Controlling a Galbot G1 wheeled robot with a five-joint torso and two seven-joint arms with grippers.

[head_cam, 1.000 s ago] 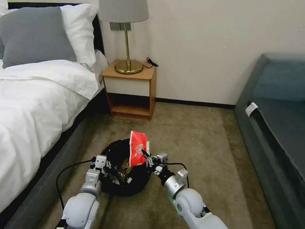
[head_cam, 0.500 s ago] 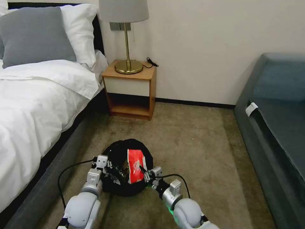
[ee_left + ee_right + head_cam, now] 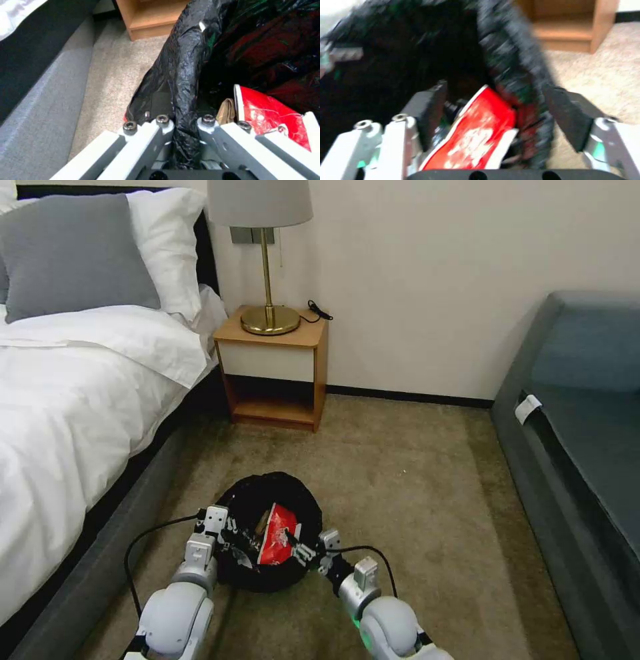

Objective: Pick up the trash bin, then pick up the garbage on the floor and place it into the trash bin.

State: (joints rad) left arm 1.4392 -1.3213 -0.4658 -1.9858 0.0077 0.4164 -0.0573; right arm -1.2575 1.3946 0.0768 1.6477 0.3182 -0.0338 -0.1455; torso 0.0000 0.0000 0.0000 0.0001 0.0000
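left gripper (image 3: 181,125) stays clamped on the black-bagged round trash bin (image 3: 270,497) rim; right gripper (image 3: 496,120), now wide open, dropped the red-and-white packet (image 3: 277,527) inside, so that garbage is binned.

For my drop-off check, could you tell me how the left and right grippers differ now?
The left gripper is clamped shut on the trash bin's black rim; the right gripper is open, with the red packet between its spread fingers. The left gripper is at the bin's left side, the right gripper at its near right. Both reach the bin's rim.
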